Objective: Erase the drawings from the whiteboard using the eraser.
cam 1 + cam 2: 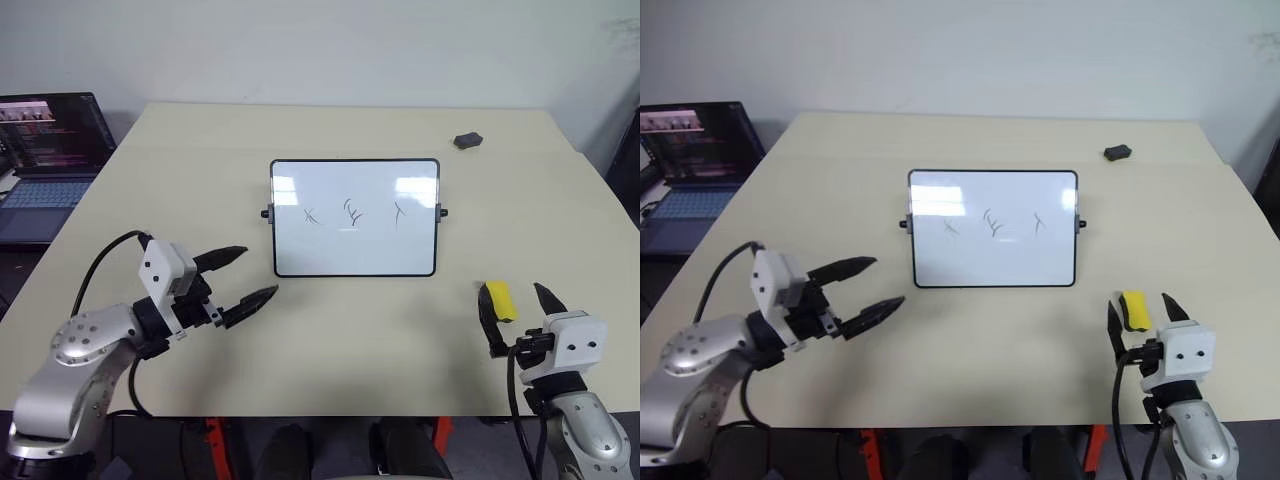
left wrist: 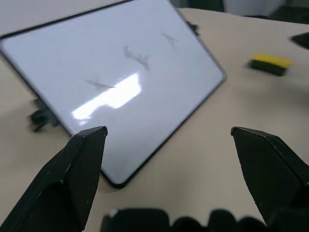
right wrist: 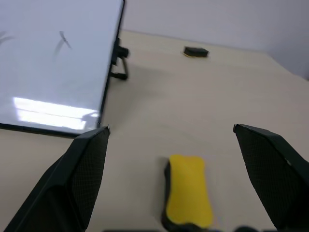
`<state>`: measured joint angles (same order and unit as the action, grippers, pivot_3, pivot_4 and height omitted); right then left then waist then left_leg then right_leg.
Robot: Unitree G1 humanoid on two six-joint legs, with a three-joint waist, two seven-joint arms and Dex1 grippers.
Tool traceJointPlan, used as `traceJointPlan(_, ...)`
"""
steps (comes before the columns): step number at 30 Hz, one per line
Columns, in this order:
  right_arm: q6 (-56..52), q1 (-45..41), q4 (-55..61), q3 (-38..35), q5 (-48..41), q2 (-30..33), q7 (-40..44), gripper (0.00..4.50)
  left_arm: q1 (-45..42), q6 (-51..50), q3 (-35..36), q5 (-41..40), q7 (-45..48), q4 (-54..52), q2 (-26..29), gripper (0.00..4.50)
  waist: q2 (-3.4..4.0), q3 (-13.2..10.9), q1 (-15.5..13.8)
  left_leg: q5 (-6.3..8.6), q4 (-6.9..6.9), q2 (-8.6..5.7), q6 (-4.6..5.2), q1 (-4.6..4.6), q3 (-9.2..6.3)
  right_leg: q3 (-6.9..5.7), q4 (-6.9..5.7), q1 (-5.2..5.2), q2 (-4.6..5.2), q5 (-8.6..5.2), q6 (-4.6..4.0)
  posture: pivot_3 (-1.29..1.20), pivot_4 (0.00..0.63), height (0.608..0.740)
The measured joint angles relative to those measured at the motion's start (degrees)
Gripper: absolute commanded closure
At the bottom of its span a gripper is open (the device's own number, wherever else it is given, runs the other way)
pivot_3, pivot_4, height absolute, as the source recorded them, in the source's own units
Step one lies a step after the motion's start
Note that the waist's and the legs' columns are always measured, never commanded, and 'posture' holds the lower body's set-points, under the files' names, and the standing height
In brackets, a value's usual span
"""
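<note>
The whiteboard (image 1: 355,255) stands propped at the table's middle. On it are the drawings, three thin black scribbles: an x-like mark (image 1: 311,216), a squiggle (image 1: 352,212) and a Y-like mark (image 1: 398,213). The yellow eraser (image 1: 499,300) lies flat on the table, near the board's front right. My right gripper (image 1: 515,294) is open, its fingers on either side of the eraser; in the right wrist view the eraser (image 3: 187,195) lies between them untouched. My left gripper (image 1: 256,273) is open and empty, hanging off the board's front left corner and pointing toward it.
A small dark grey lump (image 1: 468,140) lies at the table's far right. An open laptop (image 1: 45,150) sits on a separate surface to the left. The tan table (image 1: 350,340) has bare room in front of the board.
</note>
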<state>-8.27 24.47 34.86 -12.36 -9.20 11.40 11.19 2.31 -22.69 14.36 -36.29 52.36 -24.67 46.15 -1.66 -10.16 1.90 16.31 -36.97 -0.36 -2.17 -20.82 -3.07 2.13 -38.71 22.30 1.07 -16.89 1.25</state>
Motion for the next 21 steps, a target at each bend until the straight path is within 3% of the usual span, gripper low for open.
traceJointPlan(7, -0.4, -0.6, -3.2, -0.4, -1.7, -0.4, 0.7, 0.05, 1.5, -0.2, -1.9, 0.3, 6.6, -0.1, 1.6, 0.0, 0.08, -0.1, -0.2, 0.0, -0.02, 0.01, 0.0, 0.02, -0.04, -0.03, -0.08, 0.0, 0.0, -0.04, -0.04, 0.0, 0.15, 0.74)
traceJointPlan(21, 2.6, -3.7, -9.8, 0.7, -1.1, -0.1, 3.5, 0.05, 3.6, 2.2, -8.4, 3.8, 6.9, -3.3, -1.6, 0.0, 0.08, 0.0, -0.2, -0.01, -0.07, 0.01, 0.0, 0.04, -0.03, 0.0, -0.17, -0.01, -0.01, -0.03, -0.05, 0.0, 0.15, 0.74)
